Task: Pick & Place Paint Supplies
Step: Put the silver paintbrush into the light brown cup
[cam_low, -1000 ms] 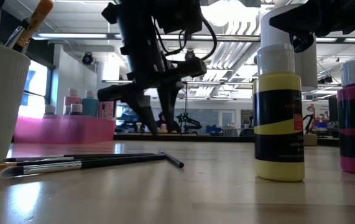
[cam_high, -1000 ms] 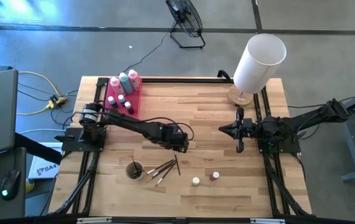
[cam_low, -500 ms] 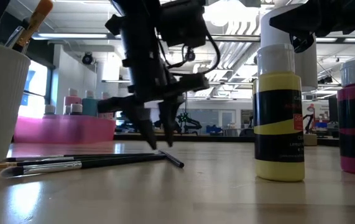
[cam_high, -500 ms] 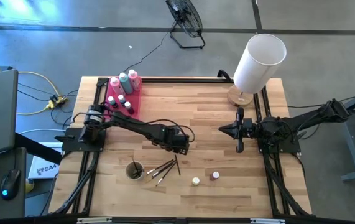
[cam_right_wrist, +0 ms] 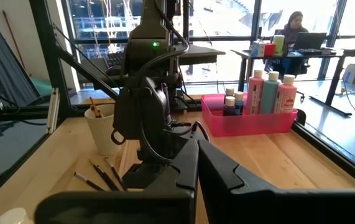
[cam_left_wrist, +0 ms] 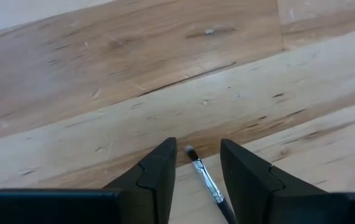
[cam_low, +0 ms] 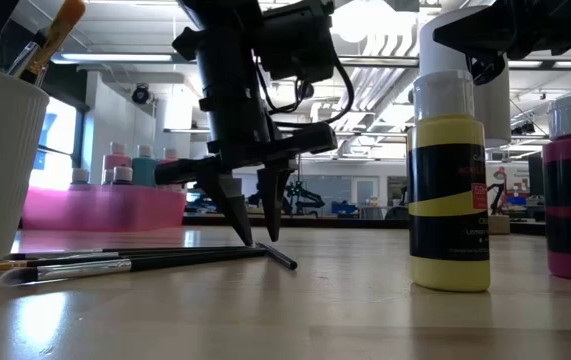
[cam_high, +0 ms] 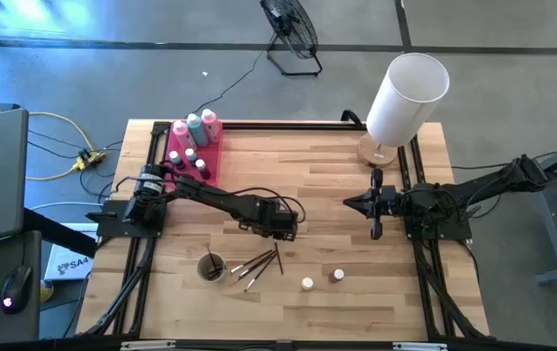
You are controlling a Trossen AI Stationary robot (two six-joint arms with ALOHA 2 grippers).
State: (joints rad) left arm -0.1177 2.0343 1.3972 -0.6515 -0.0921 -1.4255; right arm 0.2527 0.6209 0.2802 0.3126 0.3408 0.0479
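From above, we see the left gripper (cam_high: 280, 232) lowered onto the pale wooden plank table (cam_high: 356, 195), just beside the loose thin dark-handled brushes (cam_high: 258, 263) lying next to a small white ribbed cup (cam_high: 211, 266); the right gripper (cam_high: 376, 205) waits on the table's right side, its fingers pressed together and empty. Three squeeze bottles, two pink and one teal (cam_high: 195, 127), stand in the pink rectangular tray (cam_high: 212, 164), and three tiny capped paint bottles (cam_high: 322, 280) sit with them. At table level, we see the left fingers (cam_low: 235, 205) parted, tips at the wood. Through the left wrist camera, one brush (cam_left_wrist: 205, 180) lies between them, ungripped.
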